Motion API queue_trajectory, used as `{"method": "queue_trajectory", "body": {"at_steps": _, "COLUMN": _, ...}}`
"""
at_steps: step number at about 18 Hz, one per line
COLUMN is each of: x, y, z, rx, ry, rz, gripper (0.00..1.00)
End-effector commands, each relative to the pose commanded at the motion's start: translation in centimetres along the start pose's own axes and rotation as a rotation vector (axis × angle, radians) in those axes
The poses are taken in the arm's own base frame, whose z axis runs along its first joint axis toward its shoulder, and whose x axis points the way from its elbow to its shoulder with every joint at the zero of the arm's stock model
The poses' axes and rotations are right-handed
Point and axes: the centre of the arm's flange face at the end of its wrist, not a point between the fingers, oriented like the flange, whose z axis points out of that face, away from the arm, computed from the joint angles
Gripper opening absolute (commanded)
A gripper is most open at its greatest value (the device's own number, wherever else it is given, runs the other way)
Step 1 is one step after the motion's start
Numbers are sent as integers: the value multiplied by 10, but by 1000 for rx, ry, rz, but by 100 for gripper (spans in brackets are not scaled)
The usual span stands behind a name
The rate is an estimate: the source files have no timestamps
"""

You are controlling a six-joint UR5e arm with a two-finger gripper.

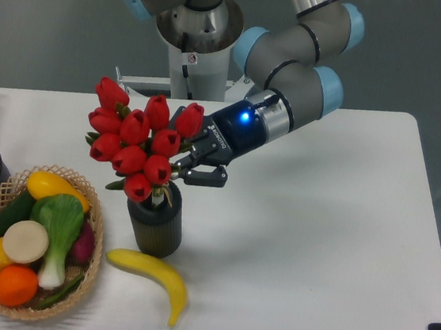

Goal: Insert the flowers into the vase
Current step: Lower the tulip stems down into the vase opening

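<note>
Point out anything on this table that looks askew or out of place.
The flowers lean left out of the vase, stems in its mouth, not upright. The hand is at their right side. A banana lies loose outside the basket.
</note>
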Motion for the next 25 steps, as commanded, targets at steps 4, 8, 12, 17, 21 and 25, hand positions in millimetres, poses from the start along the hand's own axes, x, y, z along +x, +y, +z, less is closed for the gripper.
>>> {"method": "queue_trajectory", "body": {"at_steps": 4, "x": 2, "y": 13, "z": 0, "rx": 0, "ry": 0, "rz": -3, "gripper": 27}}
{"method": "queue_trajectory", "body": {"at_steps": 8, "x": -1, "y": 28, "z": 0, "rx": 0, "ry": -1, "rz": -32, "gripper": 27}}
{"method": "queue_trajectory", "body": {"at_steps": 12, "x": -3, "y": 47, "z": -4, "rx": -2, "ry": -8, "rz": -35, "gripper": 27}}
{"method": "queue_trajectory", "body": {"at_steps": 17, "x": -2, "y": 64, "z": -7, "rx": -7, "ry": -15, "rz": -44, "gripper": 27}}
{"method": "queue_trajectory", "body": {"at_steps": 21, "x": 5, "y": 77, "z": -6, "rx": -9, "ry": -14, "rz": -29, "gripper": 27}}
{"method": "queue_trajectory", "body": {"at_steps": 25, "x": 5, "y": 84, "z": -7, "rx": -24, "ry": -16, "rz": -26, "gripper": 27}}
